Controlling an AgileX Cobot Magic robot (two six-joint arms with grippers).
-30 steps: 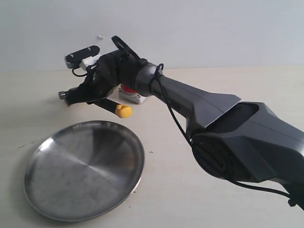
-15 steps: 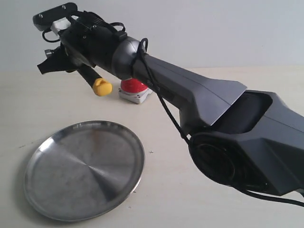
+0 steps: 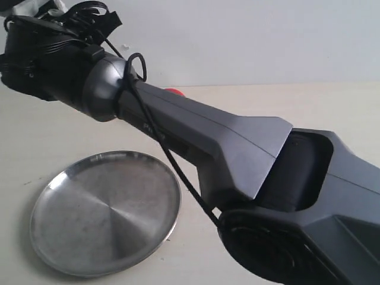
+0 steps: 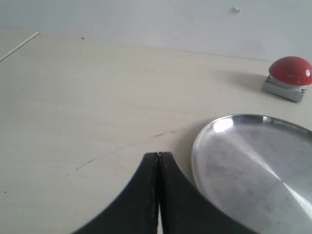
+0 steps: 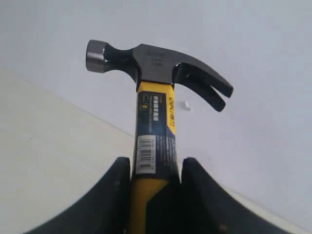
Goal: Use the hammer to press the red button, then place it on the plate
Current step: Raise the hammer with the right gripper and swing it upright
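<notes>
Most of what I see is the pale desk (image 3: 309, 113), bare apart from two things. One bulky dark right arm (image 3: 237, 148) stretches across it, passing above the far side of the plate (image 3: 107, 214) and rising to its wrist, high above the plate's far edge. The plate itself is round, shallow and silver, lying flat and empty on the desk. Beyond the plate, apart from its rim, sits the red button (image 4: 291, 70) on its grey base; from the room's viewpoint only a sliver of red shows past the arm. The hammer (image 5: 155, 97) is not on the plate: it is up in the air, its dark head topmost against the wall, its black-and-yellow handle clamped between the two fingers of the right end effector (image 5: 156, 165), which stand narrow on either side of it. The left end effector (image 4: 158, 157) hangs close to the plate's rim, its jaws pressed together with nothing between them.
</notes>
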